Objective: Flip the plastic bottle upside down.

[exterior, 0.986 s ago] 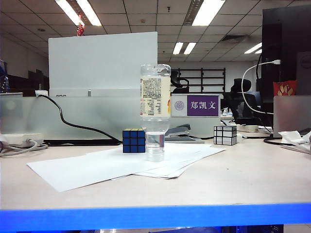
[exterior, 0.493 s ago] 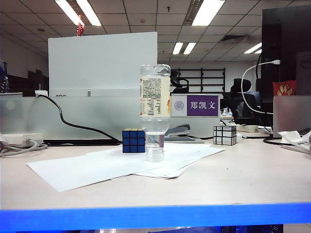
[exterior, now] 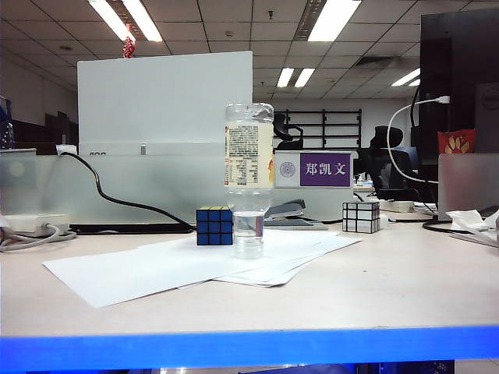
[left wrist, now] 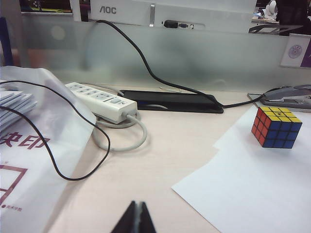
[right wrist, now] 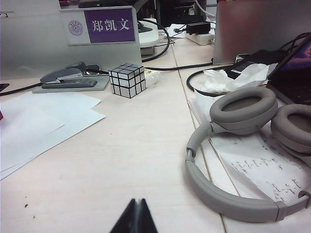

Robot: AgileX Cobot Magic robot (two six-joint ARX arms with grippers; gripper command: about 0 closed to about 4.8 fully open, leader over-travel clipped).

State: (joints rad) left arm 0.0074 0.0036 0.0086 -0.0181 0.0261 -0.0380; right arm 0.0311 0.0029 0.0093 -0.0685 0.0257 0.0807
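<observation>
The plastic bottle (exterior: 249, 167) stands on its cap on white paper sheets (exterior: 179, 265) in the middle of the table, base up, clear with a cream label; it shows only in the exterior view. Neither arm appears in that view. My left gripper (left wrist: 137, 205) is shut with nothing in it, raised over bare table beside the sheets and well short of the coloured cube (left wrist: 275, 127). My right gripper (right wrist: 138, 201) is shut and holds nothing, over bare table near grey headphones (right wrist: 243, 145).
A coloured puzzle cube (exterior: 214, 226) sits just left of the bottle, a mirror cube (exterior: 361, 216) to its right. A stapler (right wrist: 68, 77), power strip (left wrist: 102, 101) with cables, a plastic bag (left wrist: 34, 145) and papers ring the table; a frosted divider (exterior: 140, 187) stands behind.
</observation>
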